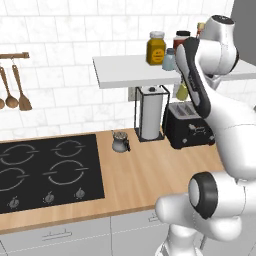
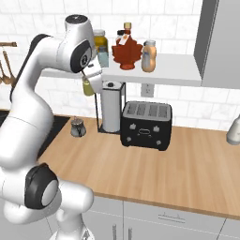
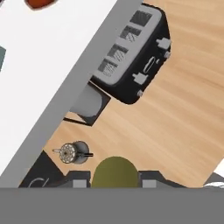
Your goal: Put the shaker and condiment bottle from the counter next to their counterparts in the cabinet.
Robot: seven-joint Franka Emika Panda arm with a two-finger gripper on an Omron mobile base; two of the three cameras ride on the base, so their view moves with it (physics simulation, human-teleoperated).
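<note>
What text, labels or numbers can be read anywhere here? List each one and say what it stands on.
No readable text.
Yellow jar with pale lid on the white wall shelf: dark patch on its front, too blurred to read.
Black four-slot toaster: pale marks by its knobs, no legible characters.
Black four-burner hob: ring outlines and knobs, no numerals legible.
Olive-yellow shaker between the gripper fingers: plain.

Between the fingertips of the gripper [image 3: 114, 183] sits the shaker [image 3: 114, 173], matt olive and smooth. Below the hand, the counter [image 3: 175, 113] shows light wood grain, the toaster [image 3: 131, 57] is glossy black, and a small kettle [image 3: 72, 153] looks metallic grey.
</note>
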